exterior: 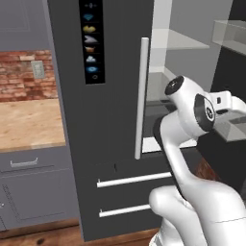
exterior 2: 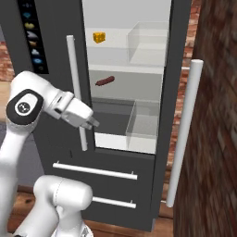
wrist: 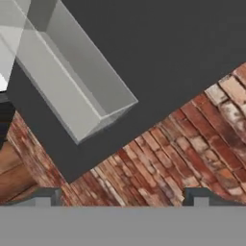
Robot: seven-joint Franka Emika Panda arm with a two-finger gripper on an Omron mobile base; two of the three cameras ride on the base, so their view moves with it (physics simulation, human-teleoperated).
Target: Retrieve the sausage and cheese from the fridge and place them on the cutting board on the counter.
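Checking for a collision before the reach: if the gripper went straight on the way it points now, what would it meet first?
Probably the open fridge door, near its clear bin; depth is unclear. The gripper is open.

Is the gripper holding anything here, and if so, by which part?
Nothing is held. The gripper is open and empty; the sausage and cheese sit on fridge shelves.

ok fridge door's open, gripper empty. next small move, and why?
Probably swing the gripper into the fridge toward the sausage on the middle shelf. The gripper is open and sits outside, below that shelf; the cheese lies higher, so the sausage looks like the shorter reach.
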